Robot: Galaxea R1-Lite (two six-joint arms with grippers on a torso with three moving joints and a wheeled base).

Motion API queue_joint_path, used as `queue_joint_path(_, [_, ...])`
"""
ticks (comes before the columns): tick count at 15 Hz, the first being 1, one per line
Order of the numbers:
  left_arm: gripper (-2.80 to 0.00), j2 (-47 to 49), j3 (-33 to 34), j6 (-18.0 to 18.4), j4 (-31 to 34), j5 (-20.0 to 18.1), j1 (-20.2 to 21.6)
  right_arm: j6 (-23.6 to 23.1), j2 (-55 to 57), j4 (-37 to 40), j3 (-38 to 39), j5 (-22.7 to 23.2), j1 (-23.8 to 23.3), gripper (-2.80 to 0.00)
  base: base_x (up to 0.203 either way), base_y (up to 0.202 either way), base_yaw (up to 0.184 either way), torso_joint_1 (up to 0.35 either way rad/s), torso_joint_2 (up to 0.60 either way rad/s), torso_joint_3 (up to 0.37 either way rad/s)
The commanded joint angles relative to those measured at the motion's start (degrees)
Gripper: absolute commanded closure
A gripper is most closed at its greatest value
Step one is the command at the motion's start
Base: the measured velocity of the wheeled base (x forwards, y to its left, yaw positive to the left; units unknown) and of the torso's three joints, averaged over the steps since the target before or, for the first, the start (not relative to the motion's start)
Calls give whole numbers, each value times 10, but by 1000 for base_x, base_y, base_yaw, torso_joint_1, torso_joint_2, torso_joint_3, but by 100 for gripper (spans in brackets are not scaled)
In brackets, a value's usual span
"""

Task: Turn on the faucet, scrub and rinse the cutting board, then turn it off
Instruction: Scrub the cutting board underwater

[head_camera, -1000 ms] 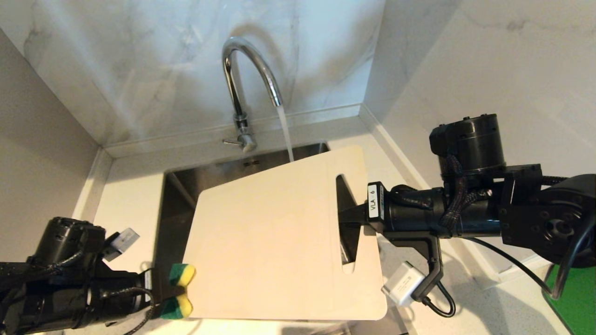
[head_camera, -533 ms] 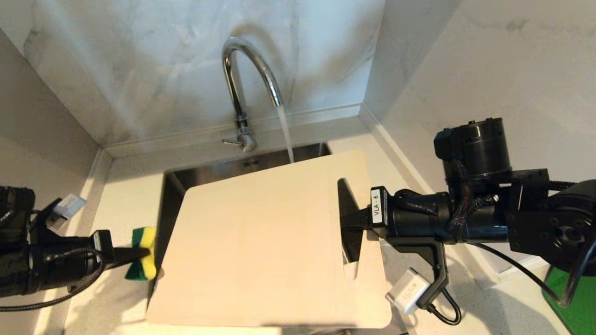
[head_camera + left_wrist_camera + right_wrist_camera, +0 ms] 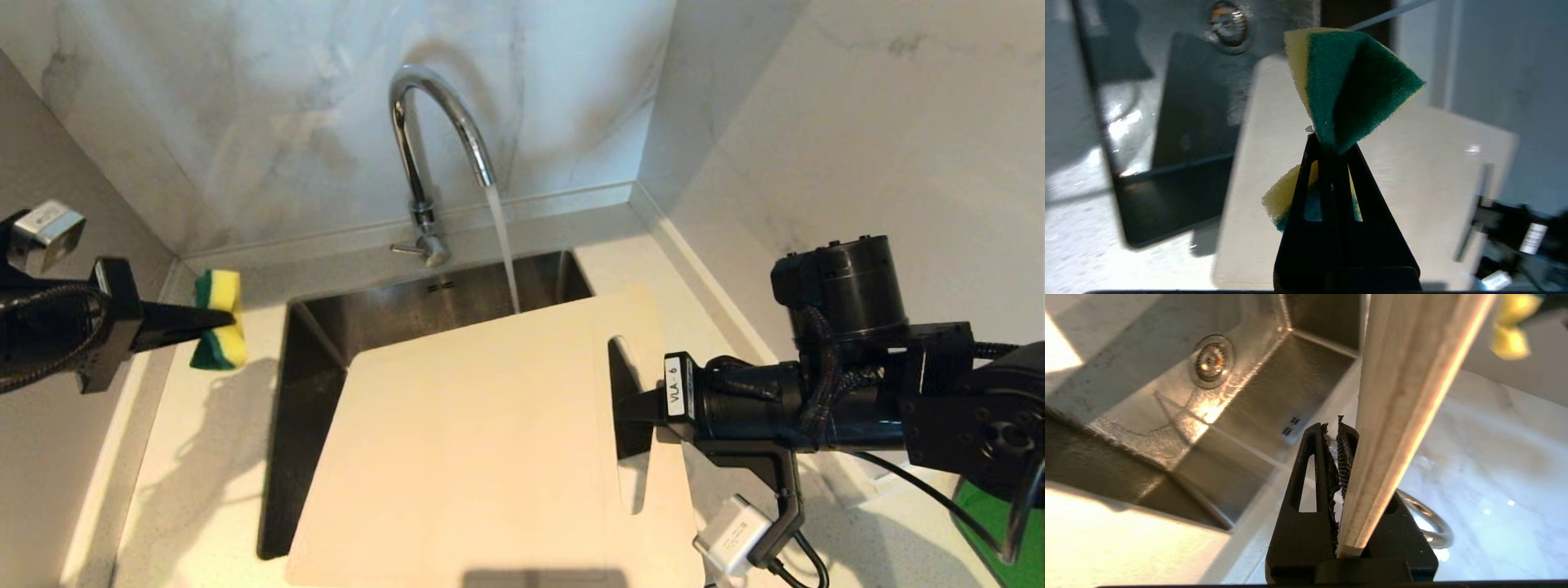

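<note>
- The right end effector [image 3: 633, 406] is clamped on the cutting board [image 3: 482, 449] at the handle slot [image 3: 629, 441], its fingers pinched tight against the board's thickness.
- The cutting board hangs over the sink [image 3: 314, 343], covering most of the basin, its slotted end toward the surface's right side.
- The left end effector [image 3: 214, 320] grips a yellow-and-green sponge [image 3: 219, 331], squeezed thin in the middle, above the surface's left strip, clear of the board.
- The faucet [image 3: 424, 139] stands at the sink's back edge; its water stream [image 3: 504, 249] falls just behind the board's far edge.
</note>
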Motion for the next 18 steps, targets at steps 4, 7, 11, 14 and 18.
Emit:
queue_joint_path(4, [0,10,-85,-61,11,-4,-80,-9,19,0,-18,0,-29,0,0,0,0,0,0,0])
queue_joint_path(7, [0,23,-96,-59,9,-6,-83,-12,48,4,-40,-1,-30,0,0,0,0,0,0,0])
queue_joint_path(11, [0,51,-113,-56,5,-13,-83,-36,86,62,-89,-11,-31,0,0,0,0,0,0,0])
queue_joint_path(14, [0,69,-116,-56,-15,-29,-81,-76,100,151,-162,-32,-32,0,0,0,0,0,0,0])
queue_joint_path(18, [0,83,-129,-49,-17,-30,-81,-135,133,294,-298,-72,-33,0,0,0,0,0,0,0])
